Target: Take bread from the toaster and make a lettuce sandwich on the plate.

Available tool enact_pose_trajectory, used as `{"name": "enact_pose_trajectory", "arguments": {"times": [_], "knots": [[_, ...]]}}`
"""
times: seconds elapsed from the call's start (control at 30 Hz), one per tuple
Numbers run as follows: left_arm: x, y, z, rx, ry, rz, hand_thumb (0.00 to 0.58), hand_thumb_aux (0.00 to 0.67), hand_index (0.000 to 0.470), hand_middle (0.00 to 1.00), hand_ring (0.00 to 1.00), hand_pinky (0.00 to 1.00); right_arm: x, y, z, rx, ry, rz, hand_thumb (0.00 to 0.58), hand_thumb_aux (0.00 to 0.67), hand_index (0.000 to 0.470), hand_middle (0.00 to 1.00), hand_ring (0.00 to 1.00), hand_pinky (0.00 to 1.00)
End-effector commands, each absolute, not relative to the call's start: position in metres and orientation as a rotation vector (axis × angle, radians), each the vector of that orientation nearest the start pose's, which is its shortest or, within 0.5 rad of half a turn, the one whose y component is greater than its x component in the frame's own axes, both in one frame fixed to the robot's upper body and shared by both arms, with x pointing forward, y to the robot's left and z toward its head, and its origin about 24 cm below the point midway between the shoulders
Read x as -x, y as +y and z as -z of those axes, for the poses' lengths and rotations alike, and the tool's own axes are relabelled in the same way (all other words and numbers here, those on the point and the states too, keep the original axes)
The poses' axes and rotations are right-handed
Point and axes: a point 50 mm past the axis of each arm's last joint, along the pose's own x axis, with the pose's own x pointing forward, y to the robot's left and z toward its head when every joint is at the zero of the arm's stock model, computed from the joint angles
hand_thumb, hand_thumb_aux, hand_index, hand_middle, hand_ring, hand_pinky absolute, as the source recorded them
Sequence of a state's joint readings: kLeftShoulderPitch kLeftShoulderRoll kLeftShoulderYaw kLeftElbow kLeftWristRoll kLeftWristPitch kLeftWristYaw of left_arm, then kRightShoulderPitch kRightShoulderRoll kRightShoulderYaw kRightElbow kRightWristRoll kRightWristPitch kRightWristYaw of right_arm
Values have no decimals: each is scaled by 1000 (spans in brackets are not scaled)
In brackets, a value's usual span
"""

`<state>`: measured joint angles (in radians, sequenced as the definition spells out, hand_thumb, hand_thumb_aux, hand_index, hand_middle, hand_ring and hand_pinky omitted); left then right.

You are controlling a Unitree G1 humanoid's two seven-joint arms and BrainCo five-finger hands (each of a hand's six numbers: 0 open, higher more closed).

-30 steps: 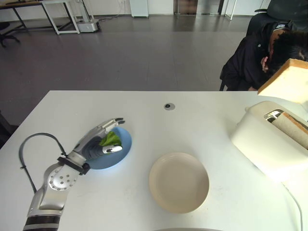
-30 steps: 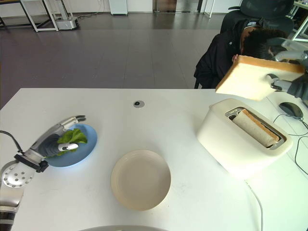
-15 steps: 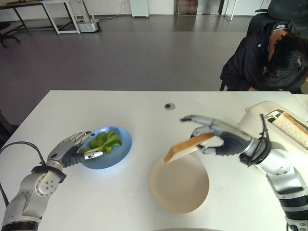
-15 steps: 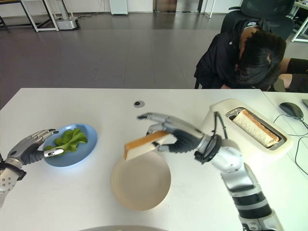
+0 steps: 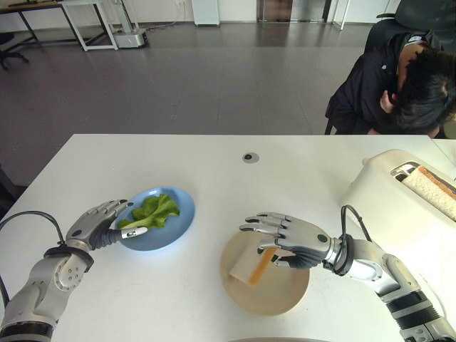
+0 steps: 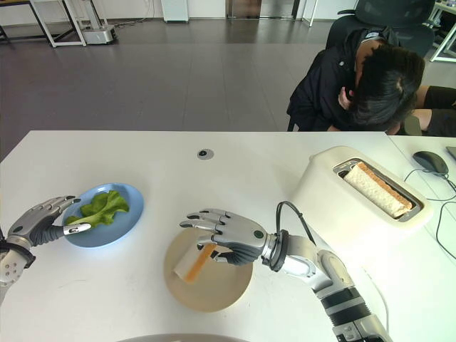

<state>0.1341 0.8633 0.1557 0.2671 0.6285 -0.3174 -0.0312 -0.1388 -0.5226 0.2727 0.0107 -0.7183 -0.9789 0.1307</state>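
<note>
A beige plate point(image 5: 285, 296) lies at the table's front centre. My right hand point(image 5: 292, 241) hovers over it, holding a bread slice point(image 5: 251, 266) that tilts steeply with its lower edge on the plate. A white toaster point(image 6: 356, 214) stands at the right with another slice point(image 6: 377, 188) sticking out of its slot. Green lettuce point(image 5: 154, 209) lies on a blue plate point(image 5: 168, 231) at the left. My left hand point(image 5: 98, 226) rests at that plate's left rim, open with loosely bent fingers, off the lettuce.
A small round grommet point(image 6: 205, 153) sits in the table's far middle. A computer mouse point(image 6: 427, 162) and cables lie behind the toaster at the right. A seated person is beyond the table's far right edge.
My right hand has come down and nearer with the bread, from above the plate's far rim onto the plate. My left hand, which pulled back off the lettuce a second ago, has barely moved since.
</note>
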Motion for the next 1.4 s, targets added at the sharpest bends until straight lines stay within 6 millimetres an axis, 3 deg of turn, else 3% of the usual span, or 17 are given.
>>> {"name": "enact_pose_trajectory", "arguments": {"times": [0.03,0.43,0.77,0.97,1.1,1.27,1.3,1.4], "knots": [[-218,342,-74,-1475,177,144,0,0,0,0,0,0,-214,-117,-88,1185,-947,-960,0,0,0,0,0,0],[-224,333,-64,-1483,182,201,0,0,0,0,0,0,-222,-126,-99,1270,-953,-939,0,0,0,0,0,0],[-224,353,-52,-1568,285,165,0,0,0,0,0,0,-221,-125,-103,1259,-966,-922,0,0,0,0,0,0],[-225,354,-51,-1565,281,162,87,53,37,0,0,0,-221,-124,-103,1258,-968,-927,0,0,0,0,0,0],[-225,354,-52,-1562,266,163,175,110,77,0,0,0,-220,-123,-103,1260,-971,-927,0,0,0,0,0,0],[-227,347,-55,-1550,216,174,328,229,160,0,0,0,-220,-123,-103,1263,-976,-924,0,0,0,0,0,0],[-227,346,-56,-1549,208,176,413,310,217,0,0,0,-220,-123,-103,1263,-976,-924,0,0,0,0,0,0],[-228,344,-57,-1546,194,182,484,397,278,0,0,0,-220,-123,-104,1265,-979,-923,0,0,0,0,0,0]]}}
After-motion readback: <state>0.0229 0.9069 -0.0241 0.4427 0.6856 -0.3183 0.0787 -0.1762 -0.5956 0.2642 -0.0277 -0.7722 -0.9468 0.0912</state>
